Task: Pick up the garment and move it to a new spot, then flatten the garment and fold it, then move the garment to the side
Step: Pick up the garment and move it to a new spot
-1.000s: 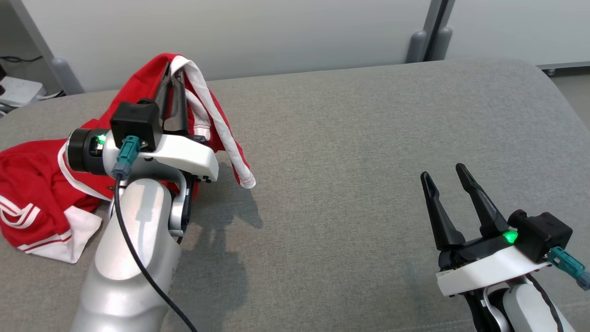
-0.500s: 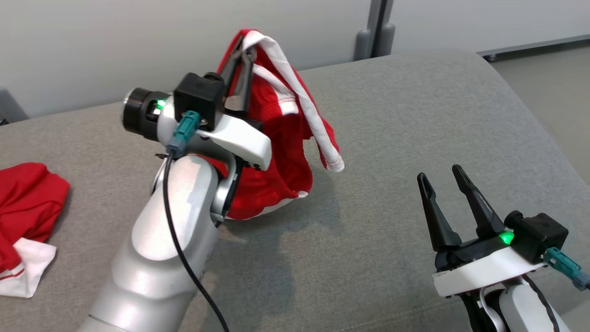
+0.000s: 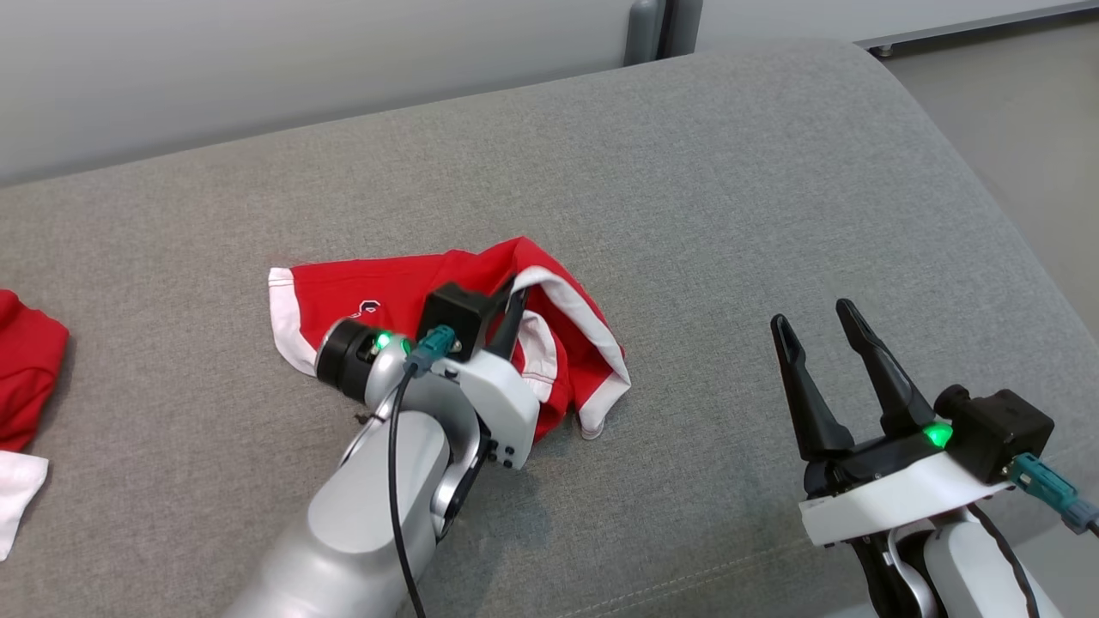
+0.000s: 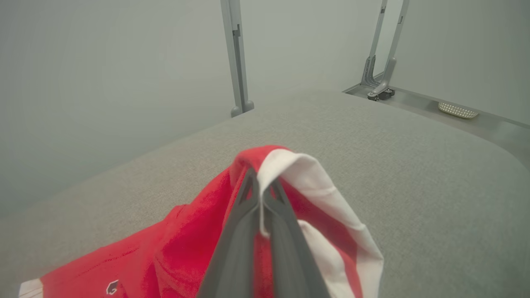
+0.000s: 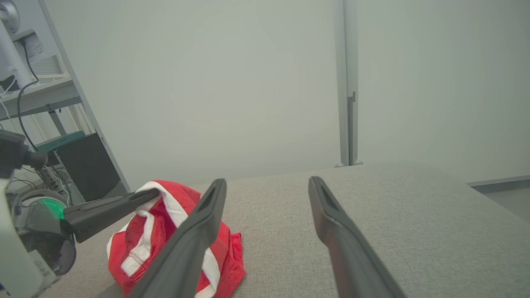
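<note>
The garment (image 3: 391,300) is red with white trim and a small logo, and it lies partly spread on the grey padded surface (image 3: 704,189). My left gripper (image 3: 518,293) is shut on its raised right end, a fold of red cloth and white band. In the left wrist view the shut fingers (image 4: 248,215) pinch that fold of the garment (image 4: 182,248) from below. The right wrist view has the garment (image 5: 169,231) in a heap at lower left, with the left gripper (image 5: 151,193) holding it. My right gripper (image 3: 810,314) stands open with nothing in it at lower right, well apart from the cloth; its fingers (image 5: 194,231) frame bare surface.
Another red and white cloth (image 3: 21,378) lies at the far left edge. The padded surface curves down to the floor (image 3: 1030,94) on the right. A pale wall with a metal post (image 3: 648,26) runs behind. Shelving with cables (image 5: 33,103) stands far left.
The head camera has swung right. My left gripper carried the garment rightward from the red pile and lowered it from hanging high to resting on the surface. The right gripper stayed open.
</note>
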Robot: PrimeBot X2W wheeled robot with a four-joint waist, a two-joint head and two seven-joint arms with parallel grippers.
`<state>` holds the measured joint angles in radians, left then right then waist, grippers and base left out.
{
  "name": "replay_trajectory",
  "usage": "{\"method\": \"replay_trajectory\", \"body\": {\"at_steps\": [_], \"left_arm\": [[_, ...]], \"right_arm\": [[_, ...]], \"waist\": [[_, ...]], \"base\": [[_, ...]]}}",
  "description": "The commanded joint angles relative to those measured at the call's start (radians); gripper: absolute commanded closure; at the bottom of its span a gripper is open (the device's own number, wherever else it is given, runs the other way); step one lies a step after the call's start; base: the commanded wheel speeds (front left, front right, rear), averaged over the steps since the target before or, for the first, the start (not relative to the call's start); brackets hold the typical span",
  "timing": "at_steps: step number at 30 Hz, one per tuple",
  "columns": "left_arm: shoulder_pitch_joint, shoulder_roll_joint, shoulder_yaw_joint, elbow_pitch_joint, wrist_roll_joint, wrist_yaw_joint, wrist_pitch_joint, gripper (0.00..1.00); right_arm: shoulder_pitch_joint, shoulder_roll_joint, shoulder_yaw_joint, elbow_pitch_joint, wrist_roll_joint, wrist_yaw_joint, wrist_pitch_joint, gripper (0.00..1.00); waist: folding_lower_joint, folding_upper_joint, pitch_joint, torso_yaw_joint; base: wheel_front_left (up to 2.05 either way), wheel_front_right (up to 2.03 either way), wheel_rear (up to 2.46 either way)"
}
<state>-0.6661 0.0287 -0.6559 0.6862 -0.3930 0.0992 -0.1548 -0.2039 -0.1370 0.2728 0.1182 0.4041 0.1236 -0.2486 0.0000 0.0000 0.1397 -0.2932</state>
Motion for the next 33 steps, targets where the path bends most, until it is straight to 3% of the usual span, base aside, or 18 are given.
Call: {"method": "replay_trajectory", "body": {"at_steps": [1, 10, 12, 13, 14, 15, 20, 26, 33], "left_arm": [[-0.018, 0.022, 0.002, 0.006, -0.032, -0.006, -0.018, 1.00], [-0.034, 0.022, -0.133, 0.130, -0.148, 0.003, -0.074, 0.98], [-0.044, 0.022, -0.149, 0.125, -0.174, 0.012, -0.086, 0.74], [-0.050, 0.022, -0.153, 0.117, -0.186, 0.021, -0.092, 0.57], [-0.054, 0.022, -0.158, 0.108, -0.196, 0.028, -0.096, 0.16], [-0.056, 0.022, -0.165, 0.098, -0.206, 0.033, -0.099, 0.00], [-0.059, 0.022, -0.154, 0.022, -0.233, 0.069, -0.106, 0.00], [0.037, 0.035, 0.002, -0.163, -0.162, 0.130, -0.107, 0.00], [0.224, 0.056, 0.173, -0.349, -0.074, 0.142, -0.107, 0.00]], "right_arm": [[-0.035, -0.005, 0.024, -0.018, 0.004, 0.007, -0.013, 0.00], [-0.045, -0.013, 0.038, -0.010, 0.009, 0.007, -0.013, 0.00], [-0.041, -0.015, 0.038, -0.007, 0.008, 0.007, -0.013, 0.00], [-0.040, -0.015, 0.040, -0.006, 0.007, 0.007, -0.013, 0.00], [-0.038, -0.015, 0.040, -0.005, 0.007, 0.007, -0.013, 0.00], [-0.037, -0.014, 0.040, -0.005, 0.007, 0.007, -0.013, 0.00], [-0.029, -0.011, 0.042, -0.005, 0.006, 0.007, -0.013, 0.00], [-0.005, -0.002, 0.032, -0.001, -0.017, 0.007, -0.013, 0.00], [0.027, 0.012, -0.011, 0.016, -0.075, 0.007, -0.013, 0.00]], "waist": [[0.0000, 0.0000, 0.007, -0.003], [0.0000, 0.0000, 0.016, -0.002], [0.0000, 0.0000, 0.012, 0.003], [0.0000, 0.0000, 0.009, 0.007], [0.0000, 0.0000, 0.005, 0.011], [0.0000, 0.0000, 0.002, 0.017], [0.0000, 0.0000, -0.019, 0.044], [0.0000, 0.0000, -0.053, 0.090], [0.0000, 0.0000, -0.099, 0.157]], "base": [[0.00, 0.00, 0.00], [0.00, 0.00, 0.00], [0.00, 0.00, 0.00], [0.00, 0.00, 0.00], [0.00, 0.00, 0.00], [0.00, 0.00, 0.00], [0.00, 0.00, 0.00], [0.00, 0.00, 0.00], [0.00, 0.00, 0.00]]}}
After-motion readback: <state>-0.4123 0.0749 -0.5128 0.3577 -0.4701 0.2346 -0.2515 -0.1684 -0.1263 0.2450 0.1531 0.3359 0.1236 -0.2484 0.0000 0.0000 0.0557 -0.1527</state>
